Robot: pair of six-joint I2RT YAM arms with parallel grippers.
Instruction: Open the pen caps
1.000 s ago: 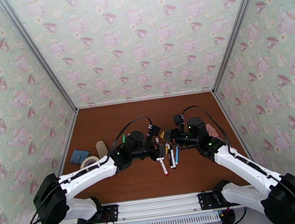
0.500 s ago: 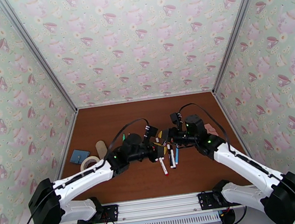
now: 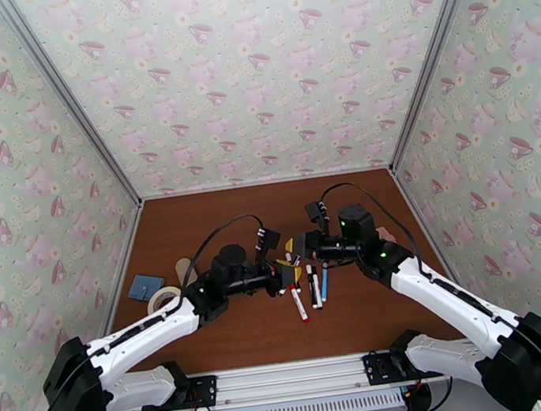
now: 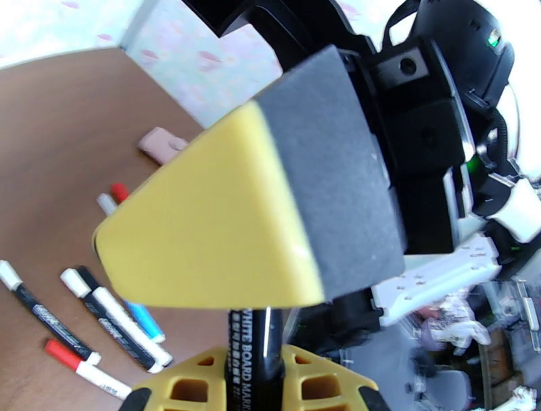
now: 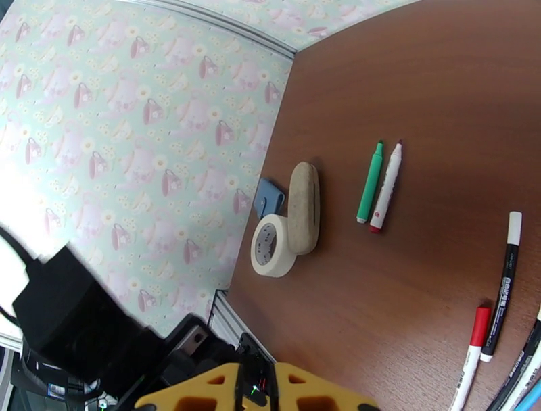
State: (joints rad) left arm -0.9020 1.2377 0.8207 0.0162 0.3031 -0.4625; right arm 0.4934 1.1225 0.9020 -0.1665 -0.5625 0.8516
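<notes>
My left gripper (image 3: 279, 271) is shut on a black whiteboard pen (image 4: 255, 351), which stands up between its yellow fingers (image 4: 318, 378) in the left wrist view. The pen's upper end runs in behind the yellow pad (image 4: 216, 223) of my right gripper (image 3: 299, 250), which is shut on that end; the pen cap itself is hidden. Both grippers meet above mid-table. Loose pens lie beneath them: a red-ended white one (image 3: 299, 304), a black-and-white one (image 3: 314, 286) and a blue one (image 3: 324, 283). A green pen (image 5: 370, 182) and a white pen (image 5: 385, 186) lie farther left.
At the table's left lie a tape roll (image 3: 163, 298), a beige rounded lump (image 3: 187, 272) and a blue pad (image 3: 146, 286). A pink item (image 3: 388, 236) sits by the right arm. Patterned walls close in the table on three sides.
Both grippers have shifted left and slightly away from the bases, still joined at the black pen. The left arm has stretched out lower. The loose pens have not moved.
</notes>
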